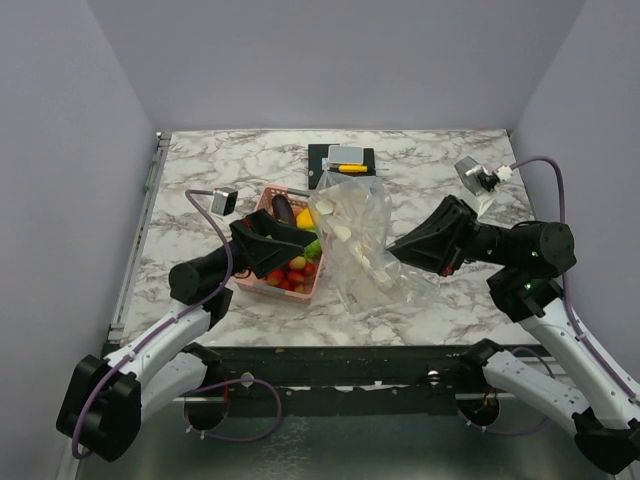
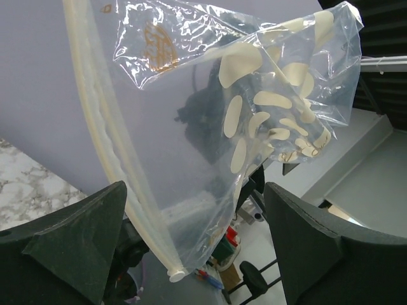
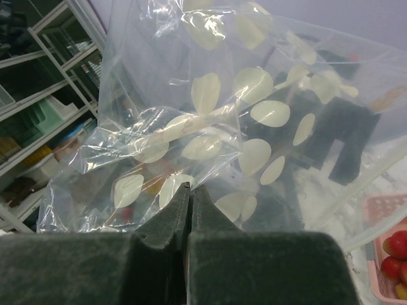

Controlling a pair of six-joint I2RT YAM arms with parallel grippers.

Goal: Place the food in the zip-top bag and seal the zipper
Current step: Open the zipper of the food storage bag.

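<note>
One clear bag [image 1: 355, 245] stands crumpled just right of the basket [image 1: 285, 292]. The right gripper [image 1: 392, 250], beyond the bag from the basket, pinches its film tight. The left gripper [image 1: 303, 240], over the basket, gapes wide with the bag's zipper edge between its fingers. The food [image 1: 295, 272] lies in the basket.

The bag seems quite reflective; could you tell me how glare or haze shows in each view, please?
Top external: the bag shows small white glints on its creases, and the scene is evenly lit. Left wrist: bright streaks across its upper film. Right wrist: scattered glints, and the background looks hazy through the film.
</note>
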